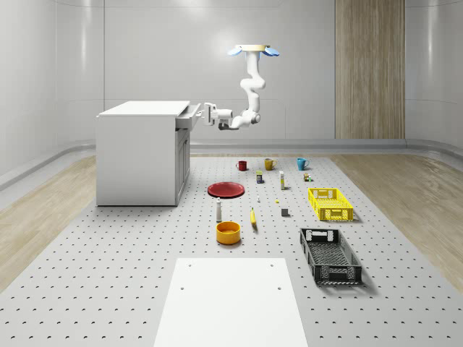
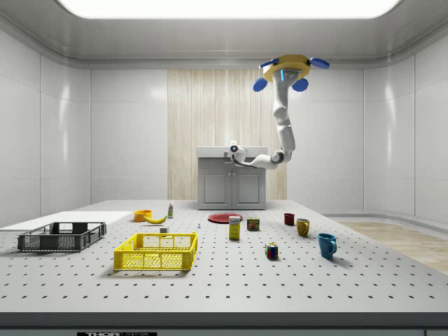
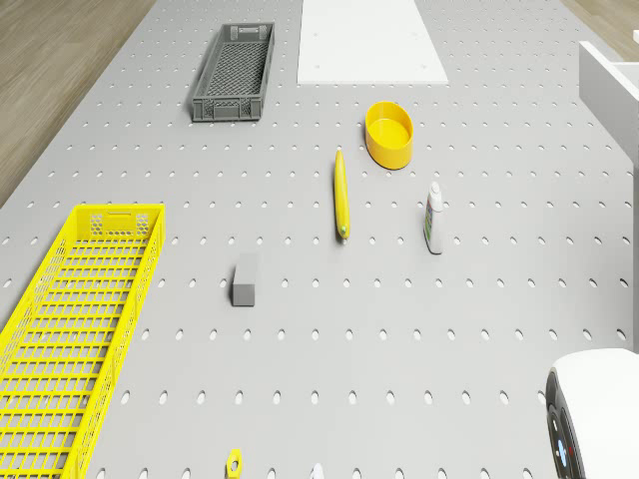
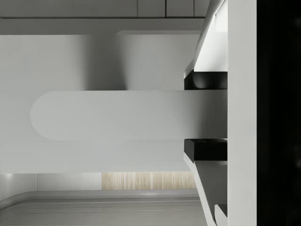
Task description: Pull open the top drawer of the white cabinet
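Note:
The white cabinet (image 1: 137, 155) stands on the pegboard floor at the whole-scene view's left. Its top drawer (image 1: 188, 118) juts a little way out of the cabinet front. My drone (image 1: 255, 50) hovers high beside the cabinet, out from its front, and the arm bends down and across to the drawer. My gripper (image 1: 206, 113) is at the drawer front. In the wrist view the black finger pads (image 4: 204, 80) sit on both sides of the rounded white drawer handle (image 4: 117, 115), shut on it. The side view has the drone (image 2: 285, 70) above and the gripper (image 2: 234, 149) at the cabinet (image 2: 231, 183) top.
On the floor before the cabinet lie a red plate (image 1: 226, 189), yellow bowl (image 3: 389, 134), banana (image 3: 341, 195), bottle (image 3: 433, 218), grey block (image 3: 246, 279), several mugs (image 1: 269, 164), a yellow crate (image 3: 70, 319) and a grey crate (image 3: 236, 70). A white board (image 1: 230, 300) lies near the front.

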Controlling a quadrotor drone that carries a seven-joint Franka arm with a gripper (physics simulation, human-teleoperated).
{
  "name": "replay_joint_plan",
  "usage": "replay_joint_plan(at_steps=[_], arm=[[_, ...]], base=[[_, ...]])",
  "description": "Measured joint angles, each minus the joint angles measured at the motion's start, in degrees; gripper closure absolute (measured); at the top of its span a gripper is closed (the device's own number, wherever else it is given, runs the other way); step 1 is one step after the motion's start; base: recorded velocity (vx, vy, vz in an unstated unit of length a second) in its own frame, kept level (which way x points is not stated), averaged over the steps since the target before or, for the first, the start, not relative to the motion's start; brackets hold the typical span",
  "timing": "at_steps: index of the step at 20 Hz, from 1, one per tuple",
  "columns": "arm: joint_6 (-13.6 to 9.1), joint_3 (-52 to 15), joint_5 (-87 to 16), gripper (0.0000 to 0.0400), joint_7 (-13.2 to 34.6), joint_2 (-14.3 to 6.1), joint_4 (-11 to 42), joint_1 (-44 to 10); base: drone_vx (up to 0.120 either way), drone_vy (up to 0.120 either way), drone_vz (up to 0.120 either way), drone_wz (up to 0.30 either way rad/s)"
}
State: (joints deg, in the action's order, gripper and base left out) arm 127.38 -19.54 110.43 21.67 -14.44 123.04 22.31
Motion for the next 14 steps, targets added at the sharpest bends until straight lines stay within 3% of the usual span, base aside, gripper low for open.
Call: replay_joint_plan(at_steps=[2,3,4,5,6,8,11,14], arm=[[-0.9,0.7,-0.6,0.0277,0.5,-1.3,1.0,-0.3],[-1.1,1.0,-1.0,0.0254,-0.7,-1.8,1.6,-0.4],[-1.7,1.5,-0.8,0.0263,-1.5,-2.2,2.4,-0.3],[-2.3,1.9,-1.0,0.0266,-1.1,-2.8,3.0,-0.5],[-2.8,2.2,-2.2,0.0245,2.5,-3.8,3.2,-0.9],[-3.9,2.8,-2.4,0.0267,1.0,-4.6,4.2,-1.2],[-4.9,3.4,-2.3,0.0176,0.5,-5.2,5.3,-1.4],[-5.5,3.8,-2.2,0.0133,0.2,-5.6,5.9,-1.5]], base=[[0.0,0.0,0.0,0.0],[0.0,0.0,0.0,0.0],[0.0,0.0,0.0,0.0],[0.0,0.0,0.0,0.0],[0.0,0.0,0.0,0.0],[0.0,0.0,0.0,0.0],[0.0,0.067,0.0,0.0],[0.0,0.12,0.0,0.0]])
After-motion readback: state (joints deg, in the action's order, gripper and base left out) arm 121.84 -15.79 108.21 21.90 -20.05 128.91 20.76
